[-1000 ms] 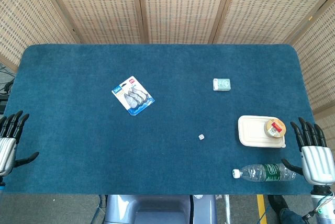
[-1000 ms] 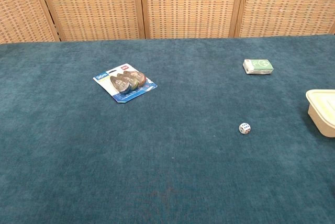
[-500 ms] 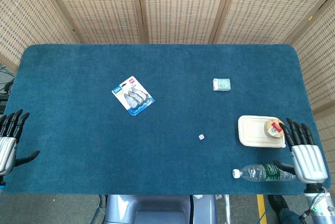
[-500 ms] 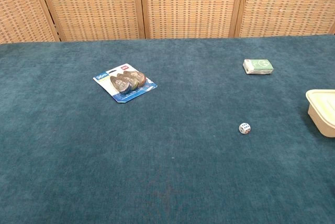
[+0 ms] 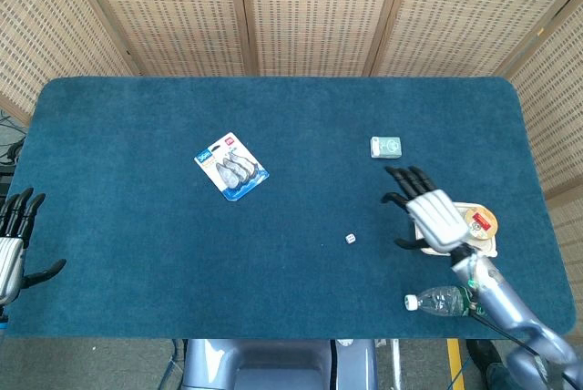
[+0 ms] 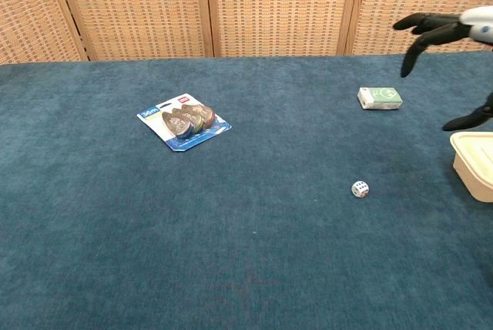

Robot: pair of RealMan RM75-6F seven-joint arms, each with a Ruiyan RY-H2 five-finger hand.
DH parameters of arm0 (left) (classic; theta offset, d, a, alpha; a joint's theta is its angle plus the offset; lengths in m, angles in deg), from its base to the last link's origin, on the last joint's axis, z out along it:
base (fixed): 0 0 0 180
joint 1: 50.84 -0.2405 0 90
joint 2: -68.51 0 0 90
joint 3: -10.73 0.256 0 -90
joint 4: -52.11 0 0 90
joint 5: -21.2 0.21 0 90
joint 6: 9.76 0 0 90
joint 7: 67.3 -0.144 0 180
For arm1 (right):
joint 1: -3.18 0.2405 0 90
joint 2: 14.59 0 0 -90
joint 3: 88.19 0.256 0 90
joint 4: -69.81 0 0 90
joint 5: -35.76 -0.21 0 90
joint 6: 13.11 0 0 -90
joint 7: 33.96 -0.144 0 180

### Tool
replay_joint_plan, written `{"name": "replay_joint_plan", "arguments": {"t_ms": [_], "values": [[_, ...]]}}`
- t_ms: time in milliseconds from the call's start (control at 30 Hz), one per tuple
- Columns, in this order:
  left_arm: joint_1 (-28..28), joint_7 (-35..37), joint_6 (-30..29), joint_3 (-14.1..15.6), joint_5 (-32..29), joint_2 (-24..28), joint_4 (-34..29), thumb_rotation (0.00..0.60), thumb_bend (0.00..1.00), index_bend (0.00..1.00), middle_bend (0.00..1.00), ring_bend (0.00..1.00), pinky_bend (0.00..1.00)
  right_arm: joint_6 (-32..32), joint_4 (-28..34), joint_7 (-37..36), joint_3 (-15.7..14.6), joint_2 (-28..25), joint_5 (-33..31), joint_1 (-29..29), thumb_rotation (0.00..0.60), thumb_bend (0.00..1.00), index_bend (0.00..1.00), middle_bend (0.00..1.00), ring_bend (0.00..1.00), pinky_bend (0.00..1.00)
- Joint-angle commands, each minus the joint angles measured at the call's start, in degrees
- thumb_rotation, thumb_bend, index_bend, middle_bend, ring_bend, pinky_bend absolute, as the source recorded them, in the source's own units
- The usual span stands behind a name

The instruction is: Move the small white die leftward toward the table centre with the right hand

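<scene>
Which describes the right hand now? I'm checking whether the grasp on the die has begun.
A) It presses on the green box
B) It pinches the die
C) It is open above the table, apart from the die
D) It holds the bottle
C: the right hand hangs with fingers spread and empty, while the small white die sits alone on the table to its left.

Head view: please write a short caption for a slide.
Open right hand hovers right of the small white die on the blue table.

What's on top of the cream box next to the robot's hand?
A small round tub with a red-and-white label sits on the cream box. The right hand covers the rest of the lid, so that part can't be seen.
</scene>
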Motion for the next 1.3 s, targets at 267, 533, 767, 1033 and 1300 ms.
{"name": "replay_joint_plan", "arguments": {"t_ms": [267, 533, 767, 1033, 1300], "values": [[0.8, -0.2, 2.2, -0.5, -2.0, 0.4, -0.4, 0.600, 0.00, 0.00, 0.00, 0.00, 0.00, -11.0, -3.5, 13.0, 0.9, 12.0, -10.6, 8.8, 0.600, 0.26, 0.36, 0.00, 0.00, 0.00], [0.8, -0.1, 2.4, -0.3, -2.0, 0.6, -0.7, 0.600, 0.00, 0.00, 0.00, 0.00, 0.00, -12.5, -8.2, 18.8, -1.6, 17.7, -15.8, 10.2, 0.600, 0.33, 0.37, 0.00, 0.00, 0.00], [1.0, 0.2, 2.8, -0.3, -2.1, 0.9, -0.8, 0.600, 0.00, 0.00, 0.00, 0.00, 0.00, -12.3, -9.3, 19.5, -3.3, 18.5, -16.3, 10.3, 0.600, 0.34, 0.37, 0.00, 0.00, 0.00], [1.0, 0.0, 2.9, -0.1, -1.9, 0.9, -1.0, 0.600, 0.00, 0.00, 0.00, 0.00, 0.00, -12.7, -11.4, 20.5, -4.8, 19.2, -16.7, 10.7, 0.600, 0.34, 0.37, 0.00, 0.00, 0.00], [1.1, 0.0, 3.1, -0.1, -2.1, 1.0, -1.0, 0.600, 0.00, 0.00, 0.00, 0.00, 0.00, -12.1, -14.6, 21.6, -6.0, 20.9, -16.2, 10.9, 0.600, 0.34, 0.39, 0.00, 0.00, 0.00]]}}
